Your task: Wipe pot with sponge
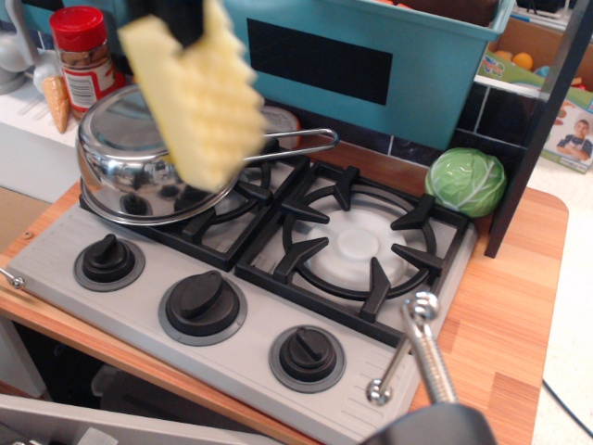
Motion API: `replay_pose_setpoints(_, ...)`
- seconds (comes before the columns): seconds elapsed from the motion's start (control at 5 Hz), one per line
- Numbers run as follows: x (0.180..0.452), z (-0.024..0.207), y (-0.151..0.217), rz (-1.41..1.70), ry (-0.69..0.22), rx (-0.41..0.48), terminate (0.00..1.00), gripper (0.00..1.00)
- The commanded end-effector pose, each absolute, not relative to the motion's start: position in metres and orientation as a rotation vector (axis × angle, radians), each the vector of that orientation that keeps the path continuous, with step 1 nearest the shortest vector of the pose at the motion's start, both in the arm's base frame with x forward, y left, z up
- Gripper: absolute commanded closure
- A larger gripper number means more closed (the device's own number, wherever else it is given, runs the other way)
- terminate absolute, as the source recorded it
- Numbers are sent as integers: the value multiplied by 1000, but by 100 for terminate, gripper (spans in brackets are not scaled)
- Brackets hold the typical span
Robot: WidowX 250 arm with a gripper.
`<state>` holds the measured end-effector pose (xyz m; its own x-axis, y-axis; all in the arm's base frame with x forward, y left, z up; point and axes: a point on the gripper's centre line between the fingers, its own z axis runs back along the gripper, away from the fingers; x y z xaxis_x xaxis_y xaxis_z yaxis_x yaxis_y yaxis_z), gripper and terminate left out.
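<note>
The shiny steel pot (130, 158) sits upside down on the back-left burner, its wire-loop handle (301, 141) pointing right. The pale yellow wavy sponge (199, 93) hangs in front of the pot's upper right side, blurred by motion. My gripper (185, 19) shows only as dark fingers at the top edge, shut on the sponge's top. Whether the sponge touches the pot is unclear.
A grey toy stove (56, 255) with three black knobs and two burner grates lies on a wooden counter (519, 306). A red-capped spice jar (82, 56) stands back left. A green cabbage (466, 182) sits back right. A metal clamp (422, 348) rises at the front.
</note>
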<state>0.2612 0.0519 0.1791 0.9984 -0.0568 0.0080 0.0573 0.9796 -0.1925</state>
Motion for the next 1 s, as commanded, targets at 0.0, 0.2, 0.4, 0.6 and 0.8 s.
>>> replay_pose_setpoints(0.0, 273, 175, 91, -74, -68, -128, 0, 100)
replay_pose_setpoints(0.2, 278, 152, 95, -81, -45, -91, 0, 100)
replay_pose_setpoints(0.4, 285, 149, 105, -29, -43, -75, 0, 100)
replay_pose_setpoints(0.6, 284, 160, 139, 9, -61, -13, 0, 100)
replay_pose_setpoints(0.8, 286, 162, 183, 50, -40, 68, 0, 100)
